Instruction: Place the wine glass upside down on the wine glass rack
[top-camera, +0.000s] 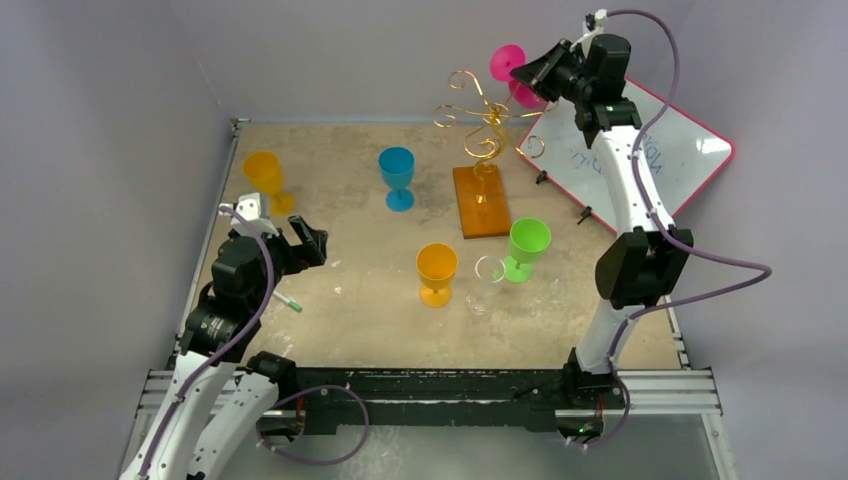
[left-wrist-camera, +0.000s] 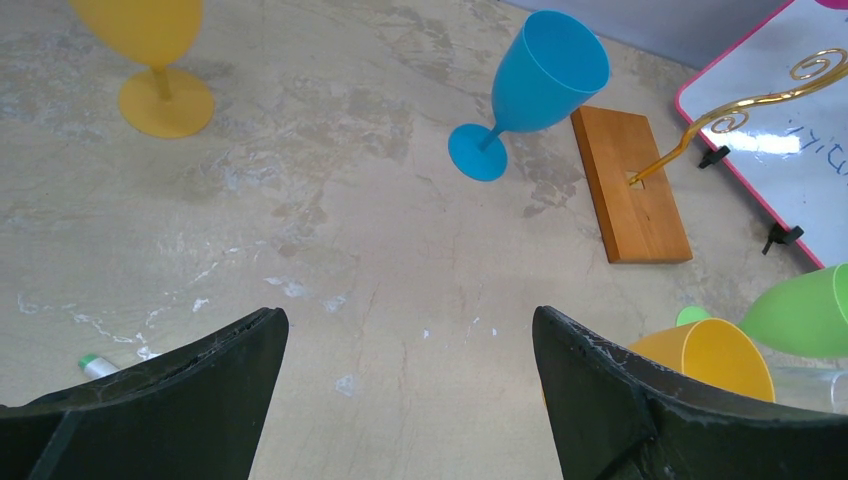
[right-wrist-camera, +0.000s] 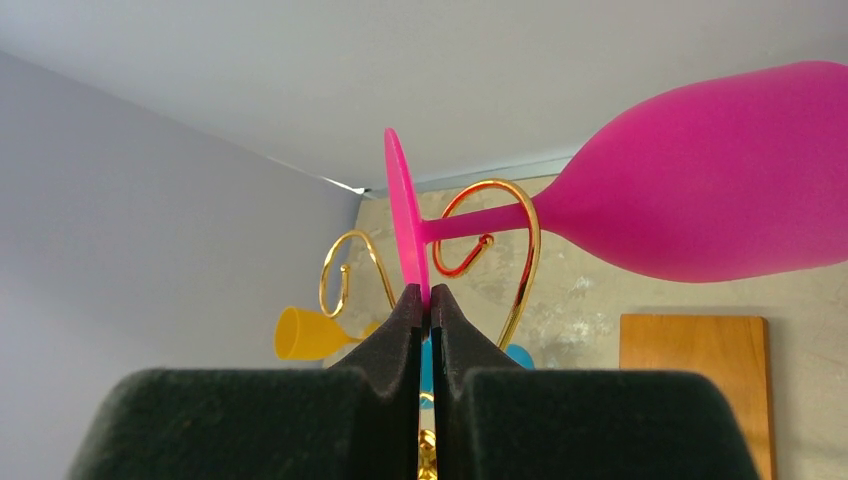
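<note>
My right gripper (top-camera: 537, 70) is shut on the round foot of a pink wine glass (top-camera: 510, 66), held high at the back right, beside the top of the gold wire wine glass rack (top-camera: 480, 125) on its orange-brown wooden base (top-camera: 481, 200). In the right wrist view my gripper (right-wrist-camera: 426, 294) pinches the foot's edge; the pink wine glass (right-wrist-camera: 700, 190) lies sideways, bowl to the right, its stem within a gold scroll arm (right-wrist-camera: 500, 240). My left gripper (top-camera: 305, 243) is open and empty over the table's left; its fingers (left-wrist-camera: 640, 390) frame bare table.
Yellow glass (top-camera: 264, 175) back left, blue glass (top-camera: 397, 175) left of the rack, orange glass (top-camera: 437, 271), green glass (top-camera: 523, 247) and a clear glass (top-camera: 487, 283) stand mid-table. A pink-framed whiteboard (top-camera: 640, 150) lies back right. A marker (top-camera: 288, 302) lies near the left arm.
</note>
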